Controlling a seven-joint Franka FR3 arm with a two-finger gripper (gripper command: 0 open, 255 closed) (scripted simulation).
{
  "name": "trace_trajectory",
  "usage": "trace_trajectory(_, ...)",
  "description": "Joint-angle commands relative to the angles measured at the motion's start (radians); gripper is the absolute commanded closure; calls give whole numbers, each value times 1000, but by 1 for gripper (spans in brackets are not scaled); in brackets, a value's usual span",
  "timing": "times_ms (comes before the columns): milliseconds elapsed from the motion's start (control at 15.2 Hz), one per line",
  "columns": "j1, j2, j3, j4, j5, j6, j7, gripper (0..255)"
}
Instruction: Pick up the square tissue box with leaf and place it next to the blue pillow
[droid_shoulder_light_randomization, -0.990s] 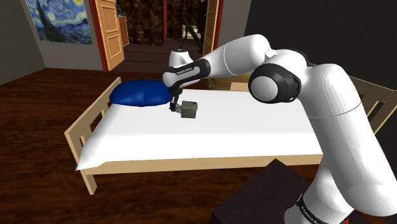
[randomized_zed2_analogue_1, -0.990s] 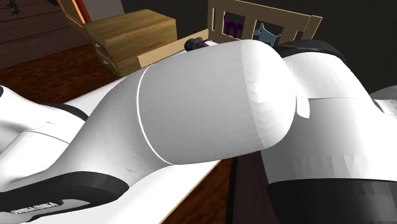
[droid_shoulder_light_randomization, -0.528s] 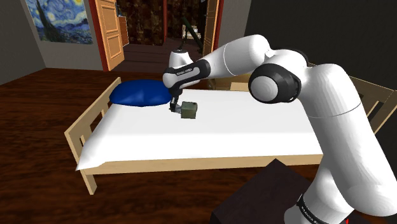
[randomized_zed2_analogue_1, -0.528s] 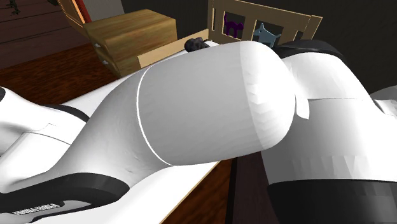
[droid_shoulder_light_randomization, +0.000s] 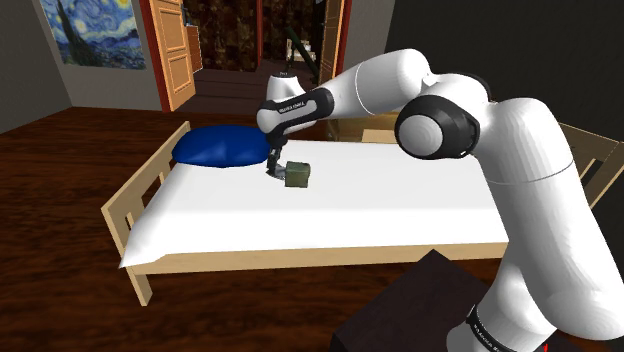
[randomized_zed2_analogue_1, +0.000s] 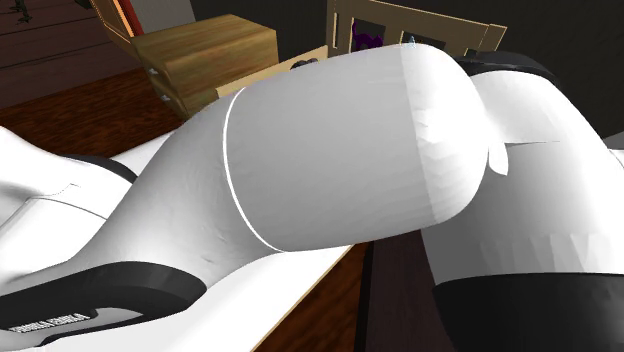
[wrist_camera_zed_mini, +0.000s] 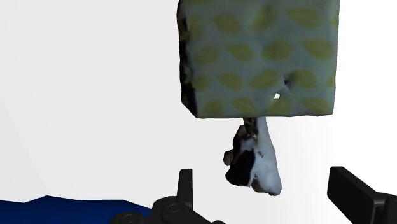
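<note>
Gripper (wrist_camera_zed_mini: 263, 181) wide open and empty, just beside leaf-print tissue box (droid_shoulder_light_randomization: 296, 175) on white bed (droid_shoulder_light_randomization: 400, 205) near blue pillow (droid_shoulder_light_randomization: 222, 148); box probably light, crushable, so pinch flat opposite sides.

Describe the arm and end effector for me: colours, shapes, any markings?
The arm has rounded white links with dark joint bands. A dark band near the wrist carries small white lettering that I cannot read. The end effector is all black, with two blocky fingers.
</note>
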Motion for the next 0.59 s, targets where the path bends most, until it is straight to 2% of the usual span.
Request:
trace_trajectory(0, 12, -35, -7, 3, -11, -38, 9, 0)
trace_trajectory(528, 16, -51, -10, 4, -16, -54, 12, 0)
